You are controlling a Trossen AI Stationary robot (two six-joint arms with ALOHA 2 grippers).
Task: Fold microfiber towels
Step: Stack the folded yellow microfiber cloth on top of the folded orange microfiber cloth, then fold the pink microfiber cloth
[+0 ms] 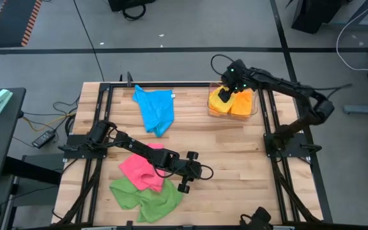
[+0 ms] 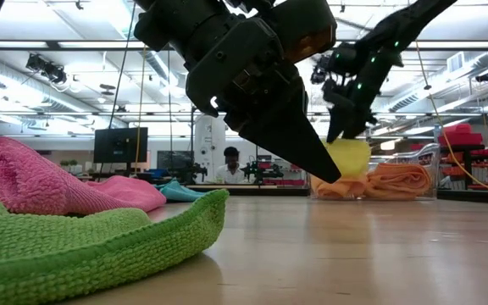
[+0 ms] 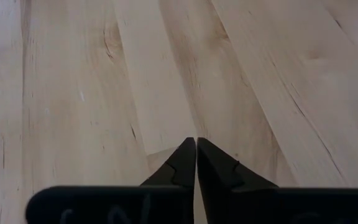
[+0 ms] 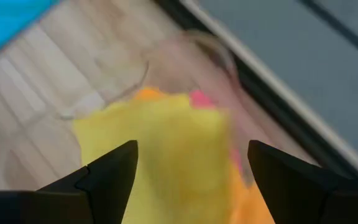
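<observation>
Soft, light, limp cloths, likely to sag and bunch; best pinched at a corner or hem. Yellow towel (image 1: pixel 222 97) and orange towel (image 1: pixel 242 103) in the clear bin (image 1: pixel 255 110) near the table's far right corner, right gripper (image 1: pixel 229 85) spread wide above them. Blue towel (image 1: pixel 155 108) by the far edge; pink towel (image 1: pixel 140 170) and green towel (image 1: pixel 147 198) near the front edge, left gripper (image 1: pixel 196 175) pinched shut, empty, beside them.

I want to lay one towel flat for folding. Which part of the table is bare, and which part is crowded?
Bare wood lies right of the left gripper, below the clear bin. A smaller patch lies between the blue towel and the bin. The near-left corner is crowded: pink towel, green towel.
</observation>
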